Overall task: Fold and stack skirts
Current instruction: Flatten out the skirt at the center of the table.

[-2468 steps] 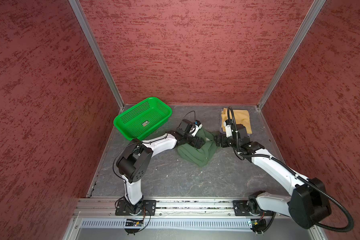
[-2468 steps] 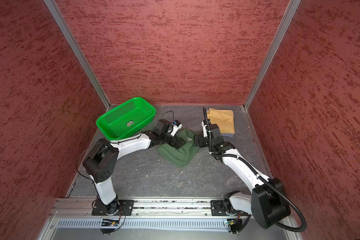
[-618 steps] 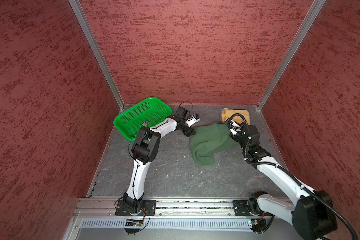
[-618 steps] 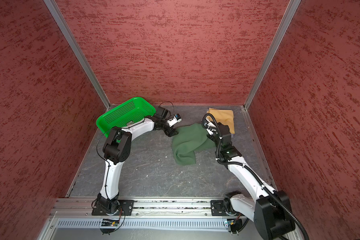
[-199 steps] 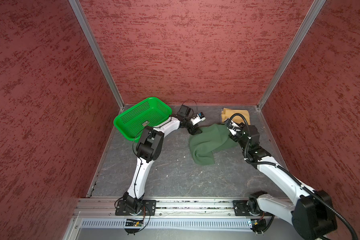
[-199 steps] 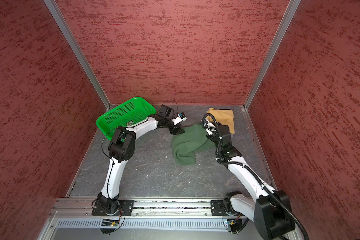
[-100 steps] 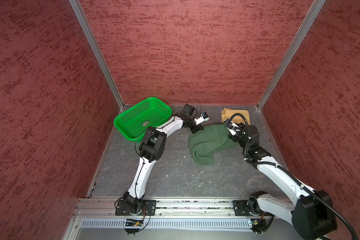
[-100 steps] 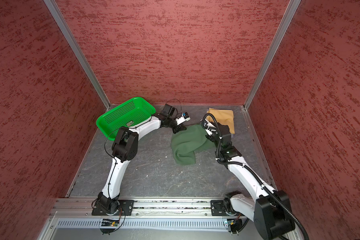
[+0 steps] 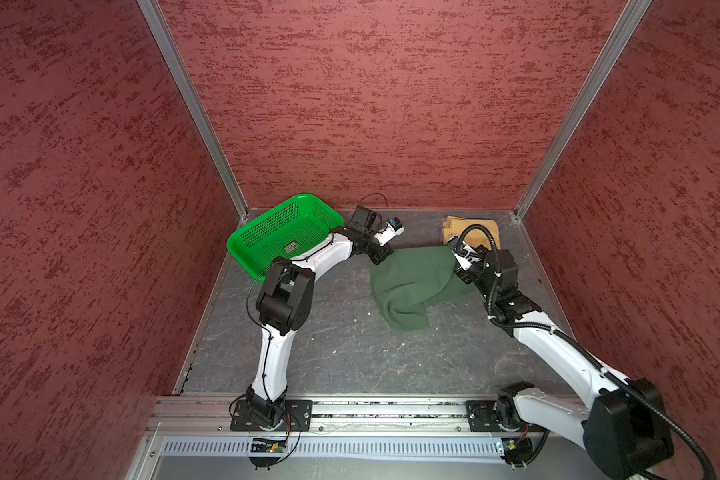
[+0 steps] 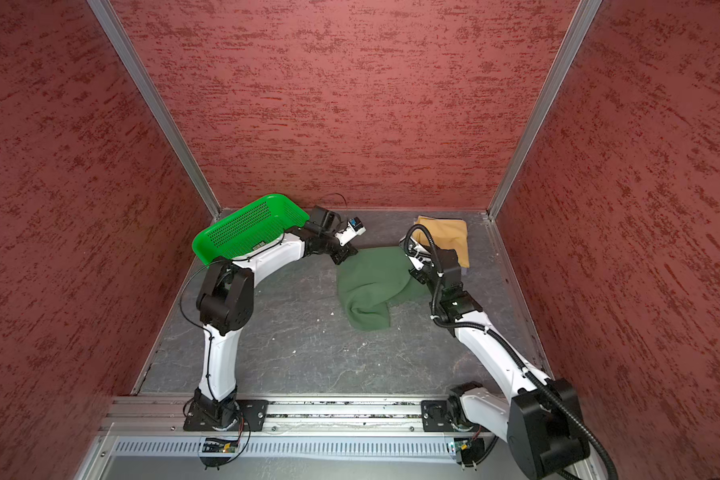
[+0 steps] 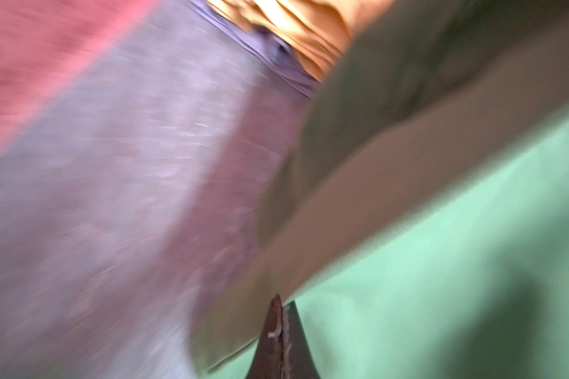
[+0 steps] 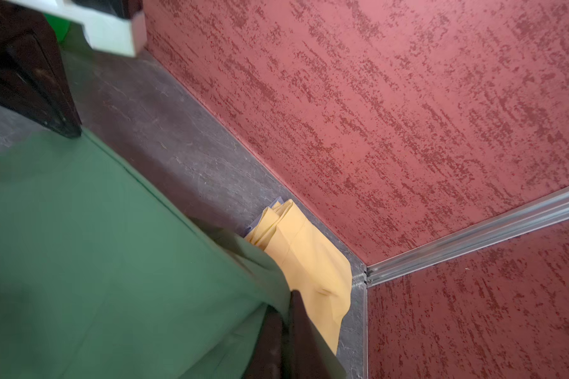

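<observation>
Right gripper (image 12: pixel 286 328): clenched on an edge of the dark green soft cloth skirt (image 12: pixel 79 246), w/ fabric bunched btwn its two dark fingers and draped over them. In both top views it sits at the skirt's right side, toward the far-right corner of the grey stone-look desk (image 9: pixel 329 353).

Left gripper (image 11: pixel 278 328): tips pressed together, no gap visible. Its wrist pic is badly blurred, but the skirt's hem runs straight into the tips, so it looks pinched there. In a top view the left gripper (image 9: pixel 378 259) is at the skirt's far-left corner, and the right wrist view shows a dark finger down on that same corner.

The green skirt (image 9: pixel 408 282) (image 10: pixel 366 286) lies btwn the two grippers, across the far-centre of the desk. Its far edge runs fairly straight from one gripper to the other. A loose folded lobe trails toward the desk's middle.

The mustard-yellow folded cloth skirt (image 9: pixel 449 228) (image 12: pixel 309 262) sits in the far-right corner, just beyond the right gripper. The lavender-grey cloth skirt (image 11: pixel 276 62) is under it, w/ only a thin strip showing at its edge.

The bright green perforated plastic basket (image 9: pixel 267 220) (image 10: pixel 242 218) is in the far-left corner. The left arm's white forearm runs along its right rim; cannot tell if they touch.

Red textured walls (image 9: pixel 371 104) close the desk's left, far and right edges.
</observation>
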